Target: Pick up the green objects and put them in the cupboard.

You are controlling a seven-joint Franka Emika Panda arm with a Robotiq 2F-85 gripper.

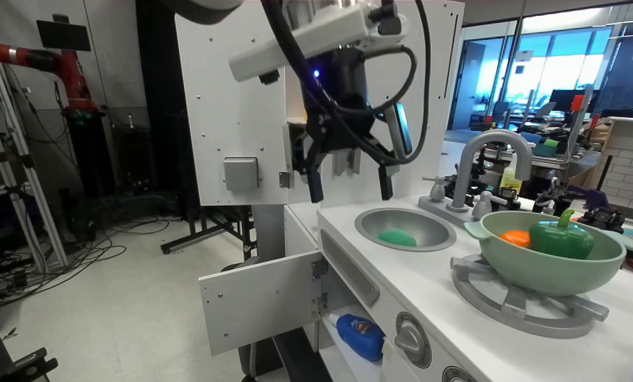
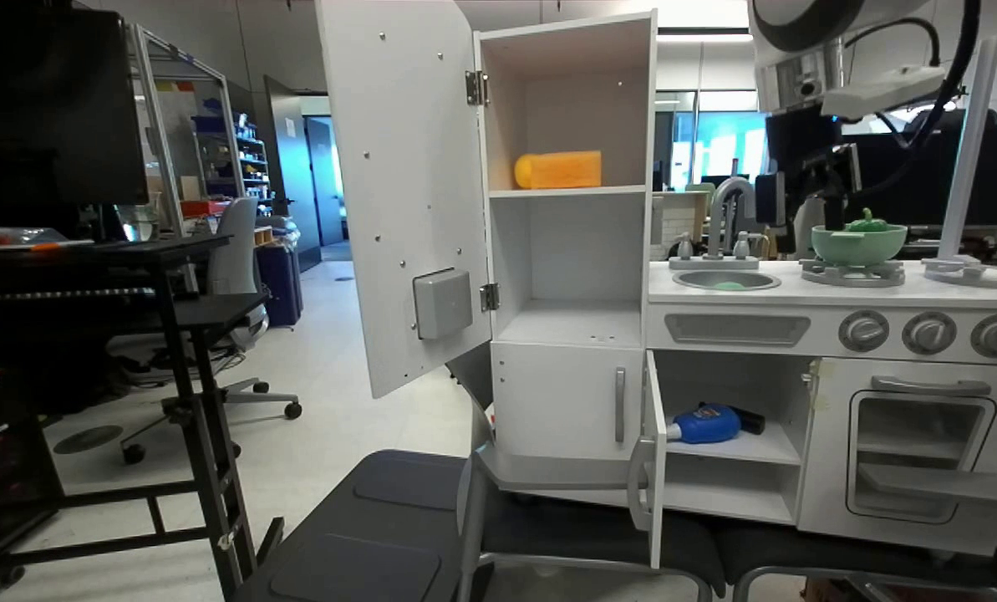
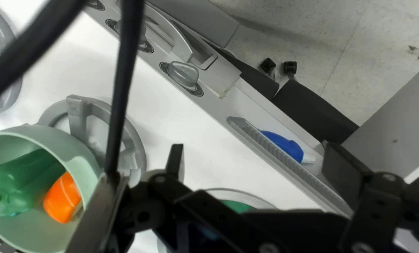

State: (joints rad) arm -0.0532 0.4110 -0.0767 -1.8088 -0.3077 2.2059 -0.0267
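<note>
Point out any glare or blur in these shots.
In the wrist view, the thick dark cable is blurred and the white countertop looks washed out; in an exterior view, the green pepper carries glossy highlights; in both exterior views, the windows are glaringly bright.

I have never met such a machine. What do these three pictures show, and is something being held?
The machine is one robot arm ending in an open pincer that holds nothing. Two pictures come from cameras outside the robot; the remaining one looks from the wrist, so the pincer shows along the bottom. On the white toy kitchen counter, a pale green bowl stands on a grey burner; inside are a green pepper and an orange piece. A green object lies in the sink. Beside the counter, the tall cupboard stands open, with a yellow-orange item inside.
</note>
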